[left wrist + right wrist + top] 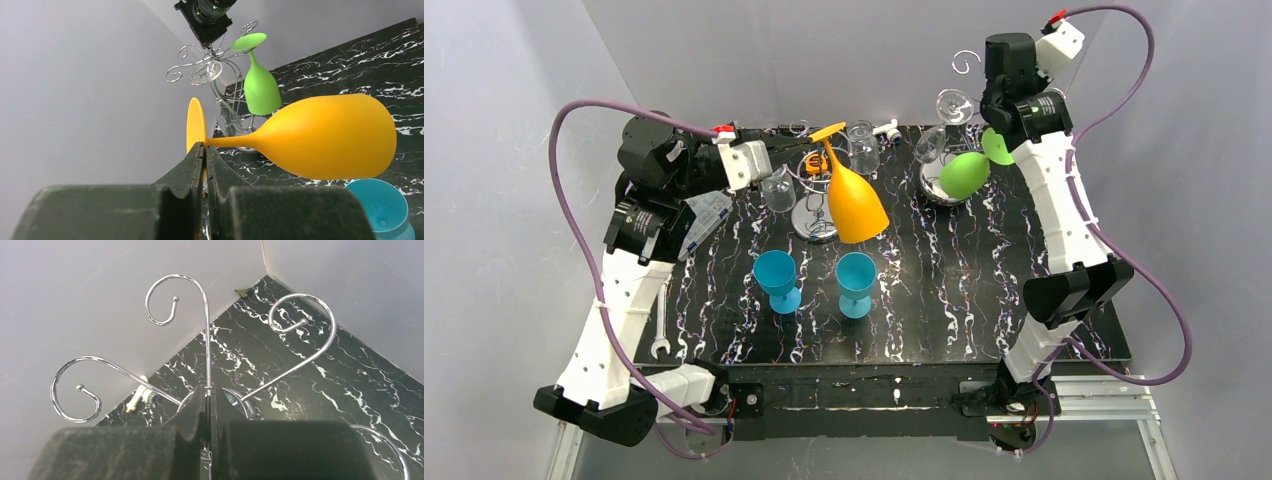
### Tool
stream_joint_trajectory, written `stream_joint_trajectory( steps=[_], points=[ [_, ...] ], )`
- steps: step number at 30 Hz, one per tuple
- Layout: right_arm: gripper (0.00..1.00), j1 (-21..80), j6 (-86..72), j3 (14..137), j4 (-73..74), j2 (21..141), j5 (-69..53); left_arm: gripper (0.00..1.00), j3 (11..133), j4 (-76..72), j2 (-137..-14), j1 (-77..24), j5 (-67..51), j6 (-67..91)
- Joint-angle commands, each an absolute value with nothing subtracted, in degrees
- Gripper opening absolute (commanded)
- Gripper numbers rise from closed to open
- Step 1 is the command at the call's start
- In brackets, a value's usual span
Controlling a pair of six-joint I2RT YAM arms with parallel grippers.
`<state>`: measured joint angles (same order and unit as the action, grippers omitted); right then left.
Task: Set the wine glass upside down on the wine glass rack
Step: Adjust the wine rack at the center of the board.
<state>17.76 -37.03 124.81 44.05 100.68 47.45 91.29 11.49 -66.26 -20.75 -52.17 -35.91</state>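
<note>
An orange wine glass [856,205] hangs tilted, bowl down, over the back middle of the table. My left gripper [816,142] is shut on the rim of its flat foot [196,125]; in the left wrist view the gripper [205,146] pinches that rim and the bowl [330,135] points away to the right. The wine glass rack [944,150] stands at the back right, with a green glass [964,172] and a clear glass [952,105] hanging from it upside down. My right gripper [207,390] is shut on the rack's upright wire [207,340], among the scroll arms.
A shorter wire stand [814,215] stands below the orange glass. Two blue glasses [776,278] [856,280] stand upright mid-table. Clear glasses [862,145] [777,188] stand near the back. A wrench [660,340] lies at the left edge. Grey walls close the back.
</note>
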Motion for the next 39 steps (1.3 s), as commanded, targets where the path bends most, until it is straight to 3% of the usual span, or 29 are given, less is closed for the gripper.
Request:
stream_joint_trajectory(
  steps=[1, 6, 13, 22, 39],
  points=[
    [0.01, 19.4, -43.1, 130.7, 34.4, 98.0, 54.3, 0.00, 90.9, 9.4, -65.1, -21.0, -53.5, -34.9],
    [0.01, 23.7, -43.3, 136.3, 36.4, 101.7, 56.7, 0.00, 90.5, 9.2, -64.8, -20.9, -53.5, -34.8],
    [0.01, 28.5, -42.4, 134.8, 35.9, 103.7, 61.9, 0.00, 89.1, 8.7, -63.9, -20.9, -53.5, -34.9],
    [0.01, 28.9, -42.5, 130.5, 33.0, 105.4, 64.3, 0.00, 88.1, 8.7, -63.1, -20.9, -53.4, -34.9],
    [0.01, 26.8, -31.2, 136.2, 29.8, 109.0, 70.5, 0.00, 87.7, 8.3, -63.1, -20.9, -53.5, -34.3]
  ],
)
